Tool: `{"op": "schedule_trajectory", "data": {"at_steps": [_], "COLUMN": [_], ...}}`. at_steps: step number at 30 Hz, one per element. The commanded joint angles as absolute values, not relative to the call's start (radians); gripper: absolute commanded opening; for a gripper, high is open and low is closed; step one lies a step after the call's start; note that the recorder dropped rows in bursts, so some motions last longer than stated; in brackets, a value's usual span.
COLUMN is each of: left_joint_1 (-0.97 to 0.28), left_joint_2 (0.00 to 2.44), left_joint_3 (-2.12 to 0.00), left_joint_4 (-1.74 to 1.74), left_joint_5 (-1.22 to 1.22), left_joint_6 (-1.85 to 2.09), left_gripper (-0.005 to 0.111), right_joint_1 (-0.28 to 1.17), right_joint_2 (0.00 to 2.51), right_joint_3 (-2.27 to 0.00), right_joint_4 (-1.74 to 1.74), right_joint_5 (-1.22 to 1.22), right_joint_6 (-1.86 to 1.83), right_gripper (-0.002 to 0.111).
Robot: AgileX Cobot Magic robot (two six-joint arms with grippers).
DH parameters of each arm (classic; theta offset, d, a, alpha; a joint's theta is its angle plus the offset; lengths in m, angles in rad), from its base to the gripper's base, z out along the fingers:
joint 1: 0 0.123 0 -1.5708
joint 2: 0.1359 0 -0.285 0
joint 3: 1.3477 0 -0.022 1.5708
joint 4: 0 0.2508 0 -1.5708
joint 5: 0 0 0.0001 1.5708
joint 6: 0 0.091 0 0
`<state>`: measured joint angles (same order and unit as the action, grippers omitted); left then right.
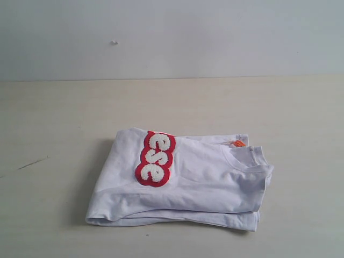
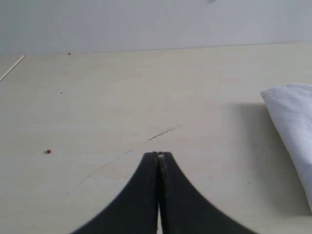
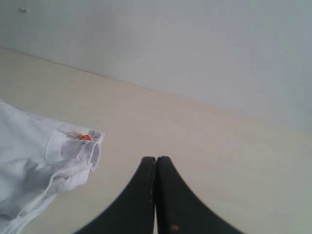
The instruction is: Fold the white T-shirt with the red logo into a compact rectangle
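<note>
The white T-shirt (image 1: 188, 183) lies folded into a rough rectangle in the middle of the table. Its red logo (image 1: 154, 158) faces up and shows "ese". The ribbed neck and the orange neck tag (image 1: 237, 143) sit at the fold's right end. No arm shows in the exterior view. My left gripper (image 2: 159, 154) is shut with nothing in it, above bare table, apart from a corner of the shirt (image 2: 292, 122). My right gripper (image 3: 156, 158) is shut on nothing too, clear of the shirt's collar end (image 3: 53, 161) with its tag (image 3: 85, 137).
The pale wooden table (image 1: 54, 118) runs back to a plain grey wall (image 1: 172, 37). A thin dark scratch (image 1: 32, 162) marks the table left of the shirt. A tiny red speck (image 2: 48, 151) lies on the table in the left wrist view.
</note>
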<state>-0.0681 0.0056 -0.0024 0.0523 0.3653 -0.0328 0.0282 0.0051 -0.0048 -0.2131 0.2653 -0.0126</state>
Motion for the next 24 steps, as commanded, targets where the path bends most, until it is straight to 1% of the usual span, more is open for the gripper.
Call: {"op": "schedule_trajectory", "data": {"at_steps": [1, 6, 12, 24], "left_joint_1": [-0.065, -0.065, -0.065, -0.065], "left_joint_2": [0.000, 0.000, 0.000, 0.000], "left_joint_3": [0.000, 0.000, 0.000, 0.000], "left_joint_4": [0.044, 0.044, 0.044, 0.044], "left_joint_5": [0.358, 0.358, 0.358, 0.358], "left_joint_6": [-0.030, -0.030, -0.030, -0.030], "left_gripper": [0.000, 0.000, 0.000, 0.000], "right_joint_1": [0.024, 0.024, -0.018, -0.020], "right_joint_2": [0.000, 0.000, 0.000, 0.000], "right_joint_3": [0.000, 0.000, 0.000, 0.000], "right_joint_4": [-0.215, -0.218, -0.218, -0.209], "right_joint_5": [0.261, 0.261, 0.261, 0.261], "right_joint_6": [-0.018, 0.080, 0.045, 0.034], "right_gripper": [0.000, 0.000, 0.000, 0.000]}}
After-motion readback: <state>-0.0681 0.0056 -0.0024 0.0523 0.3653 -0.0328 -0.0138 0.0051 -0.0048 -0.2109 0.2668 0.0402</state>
